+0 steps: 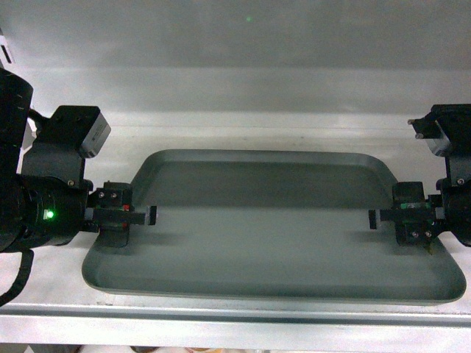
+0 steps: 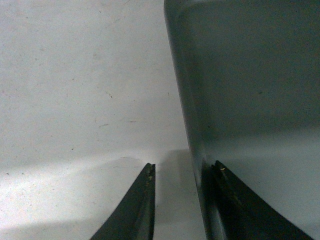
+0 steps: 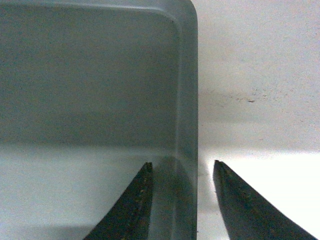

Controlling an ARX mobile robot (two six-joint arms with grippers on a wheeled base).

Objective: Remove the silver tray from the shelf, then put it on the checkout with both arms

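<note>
The silver tray (image 1: 265, 235) lies flat on the white shelf (image 1: 243, 132), long side toward me. My left gripper (image 1: 121, 215) is open and straddles the tray's left rim. In the left wrist view the left gripper (image 2: 184, 164) has one finger on the shelf (image 2: 75, 100) and the other inside the tray (image 2: 260, 100). My right gripper (image 1: 407, 218) is open astride the right rim. From the right wrist, the right gripper (image 3: 182, 163) shows one finger over the tray (image 3: 90, 100) and one over the shelf (image 3: 260, 75). The checkout is out of view.
A plain light back panel (image 1: 243, 37) closes the shelf behind the tray. The pale front edge strip (image 1: 235, 315) runs just below the tray's near rim. Narrow bands of bare shelf lie to the left and right of the tray.
</note>
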